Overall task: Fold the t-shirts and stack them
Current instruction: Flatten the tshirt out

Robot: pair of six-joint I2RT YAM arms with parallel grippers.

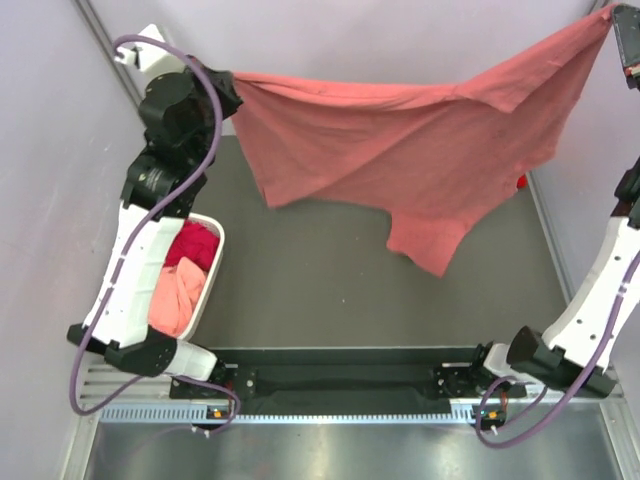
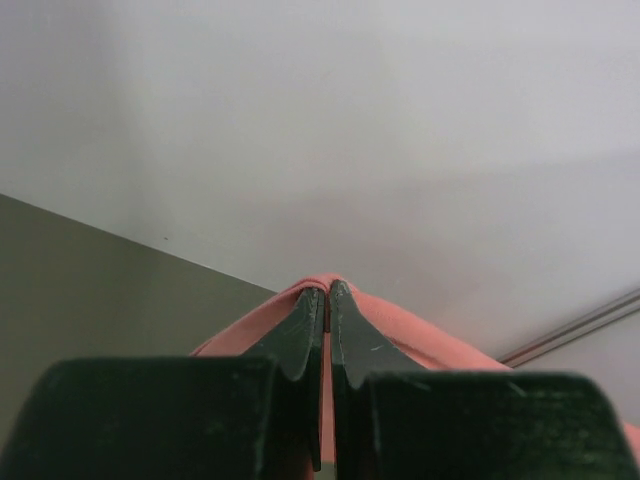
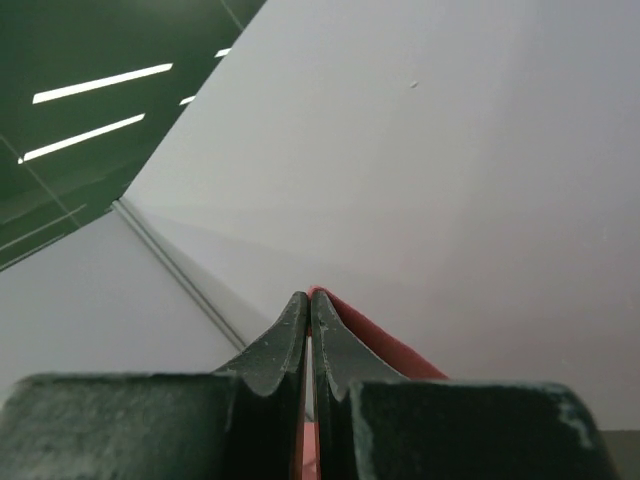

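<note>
Left gripper [image 2: 326, 290] is clenched on a fold of the salmon t-shirt [image 2: 420, 340], the cloth squeezed between its closed fingers. The right gripper [image 3: 308, 297] is clamped the same way on another edge of that shirt [image 3: 385, 345].

In the top view, nearest the arm bases on the left, the white basket [image 1: 215, 270] holds a bright red t-shirt [image 1: 197, 243] and a pale pink t-shirt [image 1: 178, 295], bunched and unfolded. Beyond it lies the dark table [image 1: 330, 280].

Farthest back, the salmon t-shirt [image 1: 400, 140] hangs in the air, stretched between the left gripper [image 1: 228, 92] and the right gripper [image 1: 612, 20]. Its long axis runs left to right, with the right end held higher, and the body and one sleeve sag toward the table below. Each arm holds one end, so laying the shirt flat probably depends on both lowering together and levelling that slanted top edge.
</note>
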